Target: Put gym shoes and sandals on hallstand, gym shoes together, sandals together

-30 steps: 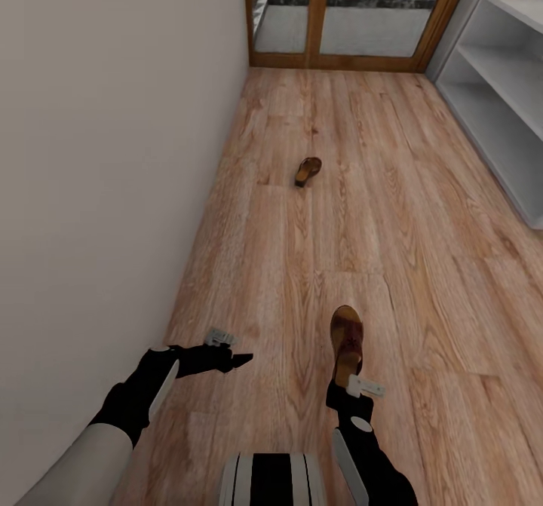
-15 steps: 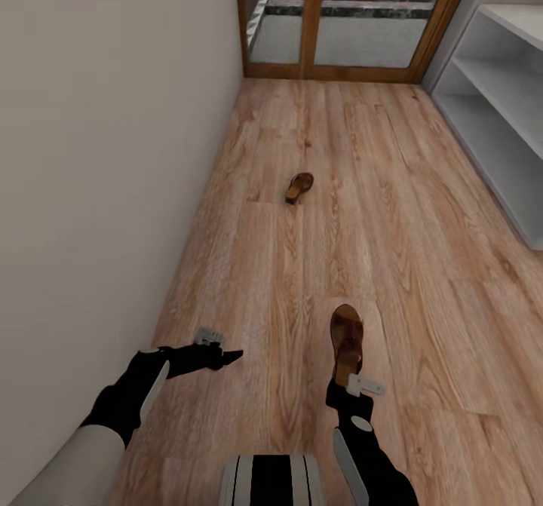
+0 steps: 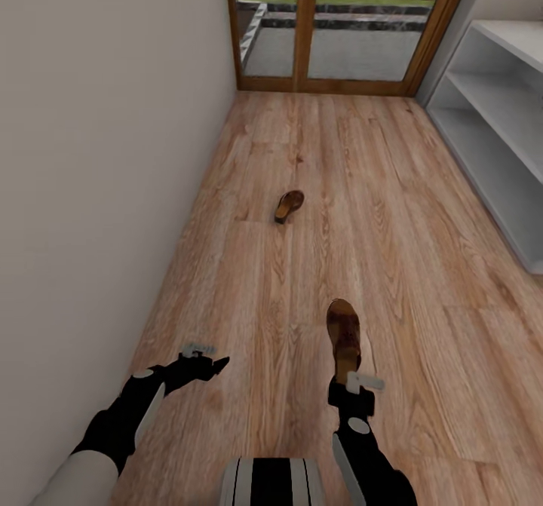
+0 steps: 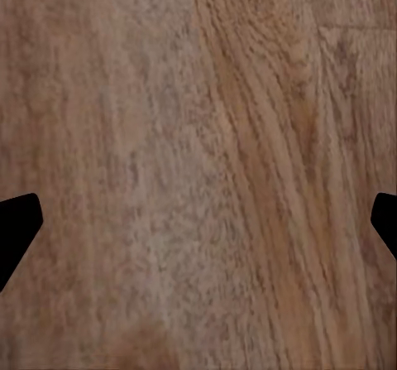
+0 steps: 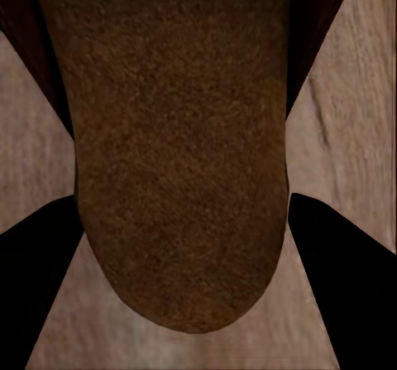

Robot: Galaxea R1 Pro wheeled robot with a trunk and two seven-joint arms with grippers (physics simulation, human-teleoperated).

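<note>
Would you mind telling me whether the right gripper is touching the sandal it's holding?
Touching. In the right wrist view, the right gripper has both dark fingers pressed against the sides of the sandal, with floor visible between them below its rounded end.

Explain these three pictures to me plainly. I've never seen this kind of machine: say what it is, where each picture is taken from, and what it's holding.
It is a simulated two-armed wheeled robot. The big picture looks down from its head over a wood corridor floor. Its right gripper is shut on one brown sandal; that arm's wrist camera shows the sandal's sole close up. The left gripper is open and empty, and its wrist camera shows bare floor. A second sandal lies ahead on the floor. White shelves stand at the right.
</note>
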